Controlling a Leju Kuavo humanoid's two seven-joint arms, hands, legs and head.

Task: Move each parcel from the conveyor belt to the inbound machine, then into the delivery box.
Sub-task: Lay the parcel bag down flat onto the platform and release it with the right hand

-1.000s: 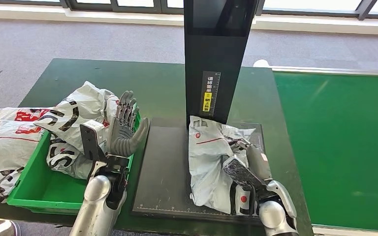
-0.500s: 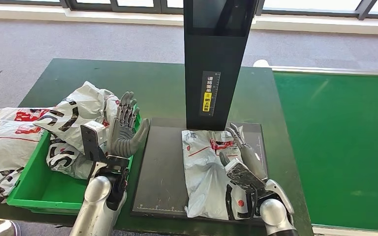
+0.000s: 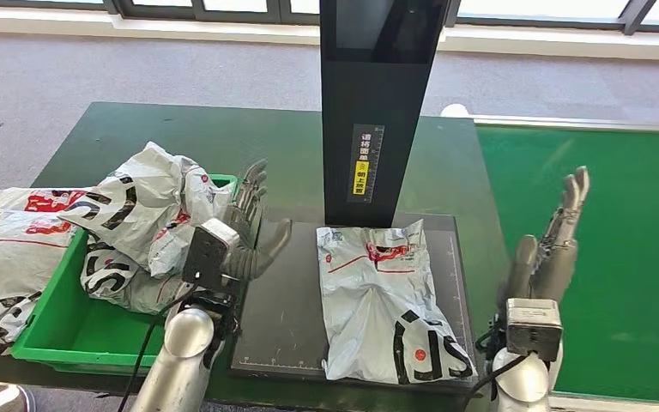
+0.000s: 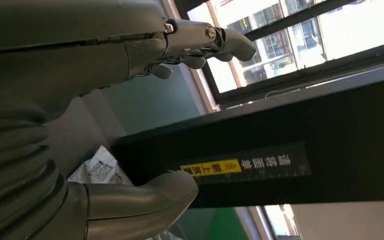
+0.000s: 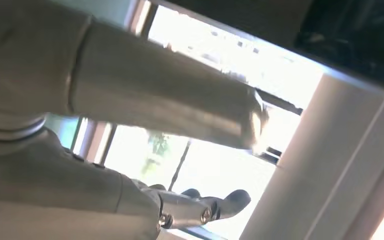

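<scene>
Black column (image 3: 377, 103) blocks space behind the parcel (image 3: 386, 300).

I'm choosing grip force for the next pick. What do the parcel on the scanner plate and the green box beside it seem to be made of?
The parcel looks like a thin, glossy plastic mailer bag: it is creased, slumps flat and carries printed lettering. Its contents cannot be told. The green box appears to be rigid moulded plastic, with a smooth, slightly shiny rim and straight walls. The plate under the parcel looks matte black; whether metal or plastic is unclear.
</scene>
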